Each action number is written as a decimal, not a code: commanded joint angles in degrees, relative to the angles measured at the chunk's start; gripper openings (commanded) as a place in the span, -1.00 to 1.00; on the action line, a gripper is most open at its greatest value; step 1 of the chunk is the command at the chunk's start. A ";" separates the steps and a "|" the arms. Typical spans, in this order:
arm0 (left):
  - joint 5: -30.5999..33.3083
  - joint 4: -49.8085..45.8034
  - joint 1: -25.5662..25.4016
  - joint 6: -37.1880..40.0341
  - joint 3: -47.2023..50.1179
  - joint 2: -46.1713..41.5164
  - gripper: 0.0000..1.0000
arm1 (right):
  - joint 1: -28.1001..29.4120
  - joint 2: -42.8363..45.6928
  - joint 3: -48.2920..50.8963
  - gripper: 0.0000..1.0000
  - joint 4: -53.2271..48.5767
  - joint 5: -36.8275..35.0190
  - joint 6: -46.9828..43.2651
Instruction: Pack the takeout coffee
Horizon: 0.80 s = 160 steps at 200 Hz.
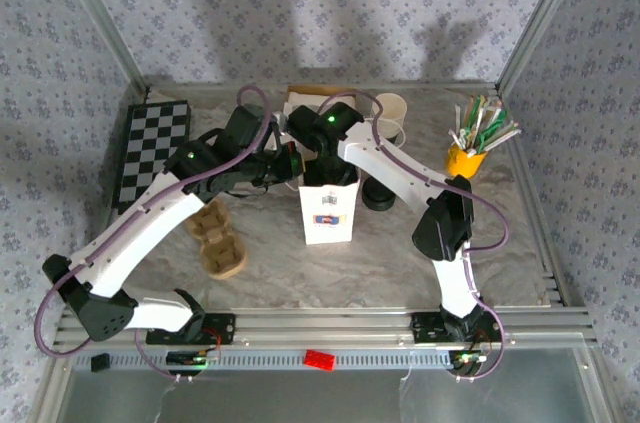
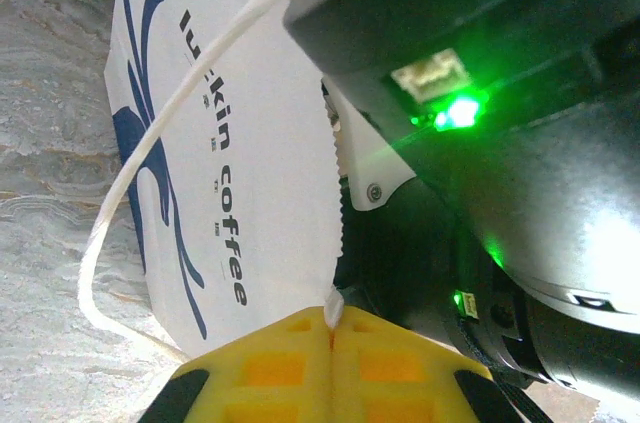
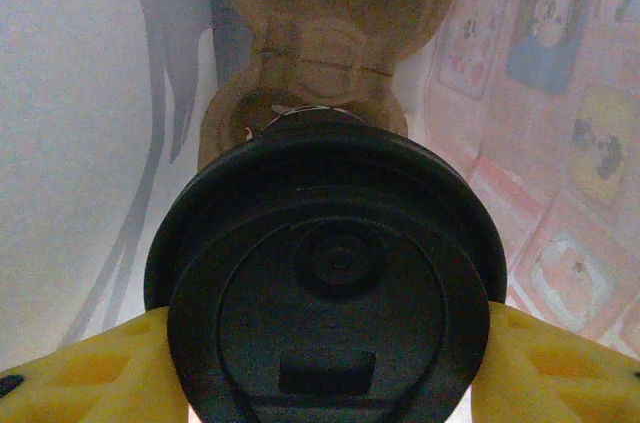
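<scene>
Inside the white paper bag (image 1: 328, 215), mid-table: right gripper (image 3: 330, 343) is clamped on the takeout coffee (image 3: 330, 243), with its fingers (image 3: 560, 363) on either side of the black lid (image 3: 250, 203). The cup hangs over a brown pulp carrier (image 3: 320, 33) that looks to sit on the bag floor. I can't see the cup body below the lid. Left gripper (image 2: 333, 343) is pinched tight on the bag's top edge, holding the mouth open.

I read this as the lowering step, cup not yet seated. Next I need a straight drop into the carrier well under the lid, cup kept upright, release only once it bottoms out. Left should hold the rim until right is out.

Other containers: a second pulp carrier (image 1: 215, 238) lies on the table (image 1: 260, 278) left of the bag and looks empty. The yellow cup (image 1: 463, 158) at far right holds straws (image 1: 485, 123).
</scene>
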State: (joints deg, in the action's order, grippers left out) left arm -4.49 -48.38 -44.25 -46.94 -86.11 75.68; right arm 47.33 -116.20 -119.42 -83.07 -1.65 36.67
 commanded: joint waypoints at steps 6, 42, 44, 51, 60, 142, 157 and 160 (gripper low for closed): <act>0.08 -1.89 -0.17 0.68 -0.48 0.32 -0.91 | -0.05 -1.66 -0.07 0.05 -0.42 -0.07 1.10; -0.01 -1.49 -0.27 0.75 -0.64 0.26 -0.86 | 0.10 -0.84 4.40 0.04 1.05 -0.68 1.53; 0.00 -1.51 -0.24 0.65 -0.62 0.32 -0.86 | 0.12 -0.73 4.62 0.04 1.19 -0.71 1.56; -0.15 -1.54 -0.25 0.66 -0.64 0.40 -0.85 | 0.08 -0.48 5.29 0.05 1.56 -0.79 1.63; -0.51 -1.45 -0.29 0.69 -0.77 0.59 -0.85 | 0.06 -0.34 5.99 0.04 1.68 -1.01 1.69; -0.80 -1.45 -0.55 0.86 -2.08 1.03 -0.65 | -0.26 0.70 7.07 0.04 1.76 -2.57 1.92; -0.71 -1.70 -0.52 0.85 -2.32 1.14 -0.60 | -0.30 0.88 7.42 0.04 2.08 -2.61 2.04; -0.70 -1.79 -0.49 0.96 -2.31 1.13 -0.60 | -0.31 0.89 7.51 0.05 2.07 -2.66 2.02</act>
State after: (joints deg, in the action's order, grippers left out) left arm -4.73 -48.31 -44.36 -46.94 -86.24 76.31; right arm 47.33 -115.70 -113.78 -80.51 -2.39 37.12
